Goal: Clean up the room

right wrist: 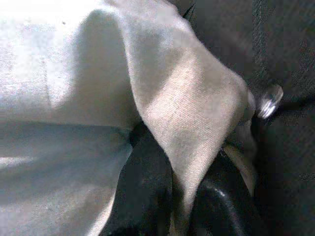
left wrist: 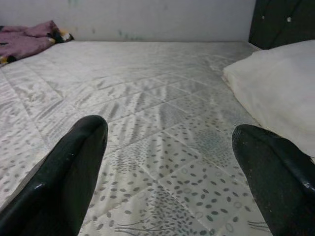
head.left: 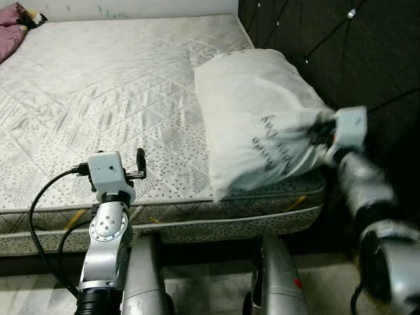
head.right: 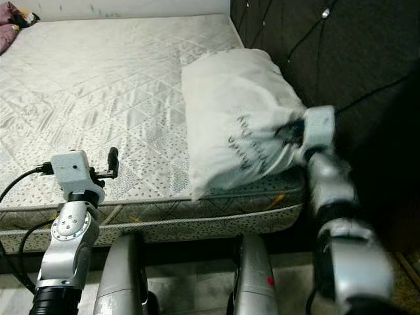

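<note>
The pillow [head.left: 259, 118] lies at the head end of the bed [head.left: 98, 98], on the robot's right, close against the dark tufted headboard [head.left: 341, 52]. Its near edge overhangs the front edge of the mattress.

The right gripper [head.left: 319, 133] is at the pillow's near right corner. In the right wrist view the two black fingers [right wrist: 147, 187] are closed together with a fold of the pale cover pinched between them; the pillow [right wrist: 74, 73] bulks behind the fold.

Handling properties, judged from appearance:
- Weight: light. One arm should carry it.
- Stiffness: none. The body is soft and will sag and swing from any single grip point.
- Surface: woven cloth, not slippery, but a thin fold can creep out of a pinch.
- Fragility: none.

Grip advice: a corner pinch holds cover fabric only, so the filling will hang below it. A deeper bite across the corner seam would be more secure. Lift slowly so the hanging mass does not drag along the mattress edge.

The left gripper [head.left: 140, 163] hovers low over the front part of the mattress, well apart from the pillow, its fingers [left wrist: 64, 172] spread wide and empty. A purple cloth [head.left: 14, 29] lies at the far left corner of the bed
</note>
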Controlling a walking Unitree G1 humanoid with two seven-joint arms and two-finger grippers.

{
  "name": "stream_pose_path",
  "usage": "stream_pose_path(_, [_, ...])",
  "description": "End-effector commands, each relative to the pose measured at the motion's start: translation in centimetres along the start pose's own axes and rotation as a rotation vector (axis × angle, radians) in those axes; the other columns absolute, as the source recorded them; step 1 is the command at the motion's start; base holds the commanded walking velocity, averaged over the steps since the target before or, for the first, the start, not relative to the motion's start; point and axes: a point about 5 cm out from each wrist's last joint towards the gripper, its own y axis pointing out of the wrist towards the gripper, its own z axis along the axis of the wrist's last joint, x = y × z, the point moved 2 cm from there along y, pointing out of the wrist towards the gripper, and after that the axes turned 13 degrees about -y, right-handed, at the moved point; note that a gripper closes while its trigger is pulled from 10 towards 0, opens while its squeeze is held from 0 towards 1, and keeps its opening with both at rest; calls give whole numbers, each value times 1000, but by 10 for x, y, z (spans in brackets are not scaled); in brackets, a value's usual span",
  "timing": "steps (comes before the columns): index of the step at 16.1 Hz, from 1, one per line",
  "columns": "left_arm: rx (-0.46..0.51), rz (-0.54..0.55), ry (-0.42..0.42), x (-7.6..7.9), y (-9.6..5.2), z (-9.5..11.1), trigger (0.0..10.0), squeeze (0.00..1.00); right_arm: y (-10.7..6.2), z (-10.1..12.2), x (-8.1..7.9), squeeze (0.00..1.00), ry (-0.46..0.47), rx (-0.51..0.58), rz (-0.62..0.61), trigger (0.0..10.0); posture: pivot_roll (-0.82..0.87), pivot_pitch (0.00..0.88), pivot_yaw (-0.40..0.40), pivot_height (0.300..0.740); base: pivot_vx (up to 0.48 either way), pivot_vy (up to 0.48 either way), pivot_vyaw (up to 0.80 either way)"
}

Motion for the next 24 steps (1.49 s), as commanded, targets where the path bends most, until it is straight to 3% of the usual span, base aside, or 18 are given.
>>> stream_pose_path(1, [0, -2, 6, 0, -1, 0, 10000, 0, 3, 21, -3, 1000, -7, 93, -5, 10000, -34, 0, 23, 519, 0, 0, 0])
stream_pose_path(2, [-3, -4, 7, 0, -2, -1, 10000, 0, -1, 18, -12, 1000, -5, 114, -11, 10000, -36, 0, 24, 519, 0, 0, 0])
stream_pose_path(4, [-6, -3, 9, -1, -2, -1, 10000, 0, -4, 19, -12, 1000, -38, 134, -64, 10000, -37, 0, 23, 519, 0, 0, 0])
stream_pose_path(8, [-19, 3, 13, -3, -6, -5, 10000, 0, -19, 18, 16, 1000, -133, 137, -250, 10000, -43, 0, 19, 519, 0, 0, 0])
stream_pose_path(11, [-25, 0, 14, -3, -7, -7, 10000, 0, -27, 22, 22, 1000, -137, 148, -290, 10000, -49, 0, 20, 519, 0, 0, 0])
stream_pose_path(13, [-27, -4, 16, -3, -7, -7, 10000, 0, -37, 15, 14, 1000, -139, 136, -282, 10000, -55, 0, 17, 519, 0, 0, 0])
stream_pose_path(16, [-30, -4, 20, -2, -5, -7, 10000, 0, -63, -16, -19, 1000, -142, 36, -226, 10000, -55, 0, 16, 519, 0, 0, 0])
stream_pose_path(17, [-29, -4, 20, -2, -5, -7, 10000, 0, -66, -18, -20, 1000, -140, 21, -245, 10000, -54, 0, 17, 519, 0, 0, 0])
stream_pose_path(20, [-29, -2, 19, -2, -5, -7, 10000, 0, -61, 0, -10, 1000, -135, 86, -299, 10000, -56, 0, 21, 519, 0, 0, 0])
stream_pose_path(21, [-29, -5, 18, -2, -5, -7, 10000, 0, -53, 18, -6, 1000, -129, 146, -321, 10000, -57, 0, 23, 519, 0, 0, 0])
stream_pose_path(23, [-23, -10, 12, 2, -3, -6, 10000, 0, -40, 41, -11, 1000, -123, 212, -309, 10000, -51, 0, 22, 519, 0, 0, 0])
stream_pose_path(24, [-20, -14, 5, 5, -2, -5, 10000, 0, -28, 66, -26, 1000, -134, 279, -285, 10000, -41, 0, 21, 519, 0, 0, 0])
